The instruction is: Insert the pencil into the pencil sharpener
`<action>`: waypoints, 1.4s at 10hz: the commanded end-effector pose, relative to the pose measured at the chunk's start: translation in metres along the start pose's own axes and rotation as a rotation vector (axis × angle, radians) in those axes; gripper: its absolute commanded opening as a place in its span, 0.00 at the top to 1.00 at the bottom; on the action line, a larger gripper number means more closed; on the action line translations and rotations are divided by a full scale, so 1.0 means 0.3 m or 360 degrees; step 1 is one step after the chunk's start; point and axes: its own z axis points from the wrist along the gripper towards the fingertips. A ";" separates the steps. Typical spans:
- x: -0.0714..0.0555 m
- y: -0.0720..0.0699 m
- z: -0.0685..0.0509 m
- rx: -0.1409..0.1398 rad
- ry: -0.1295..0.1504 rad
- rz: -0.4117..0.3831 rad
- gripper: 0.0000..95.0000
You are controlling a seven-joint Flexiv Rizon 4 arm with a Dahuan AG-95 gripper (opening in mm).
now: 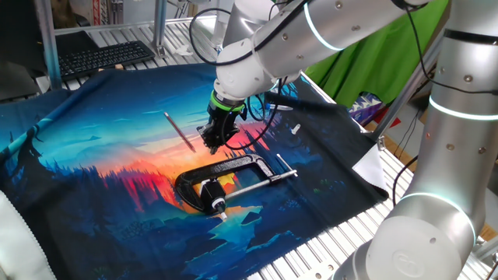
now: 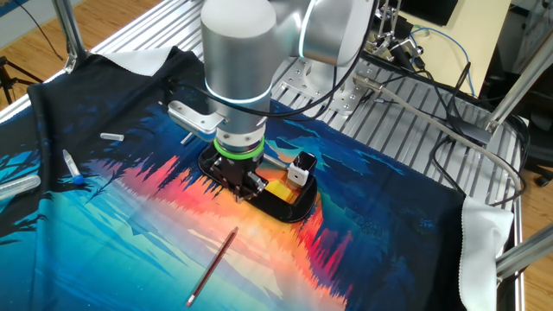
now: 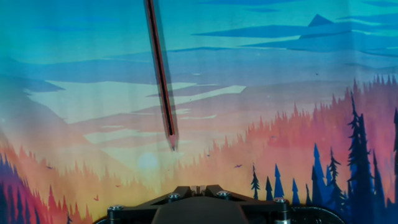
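Observation:
The pencil lies flat on the printed cloth, thin and dark; it also shows in the other fixed view and in the hand view, tip pointing toward the fingers. The pencil sharpener, black and white, sits held in the black C-clamp; it also shows in the other fixed view. My gripper hovers low over the cloth between pencil and clamp, seen too in the other fixed view. In the hand view the gripper is shut with nothing in it, just short of the pencil's tip.
The C-clamp with its silver screw rod lies close beside the hand. A blue-capped pen and a small white piece lie on the cloth's far side. A keyboard sits beyond the cloth.

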 end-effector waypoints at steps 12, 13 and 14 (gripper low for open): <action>0.001 0.003 0.002 0.0014 0.0084 0.0012 1.00; 0.001 0.003 0.002 0.0015 0.0103 0.0018 1.00; 0.001 0.003 0.002 0.0012 0.0108 0.0015 1.00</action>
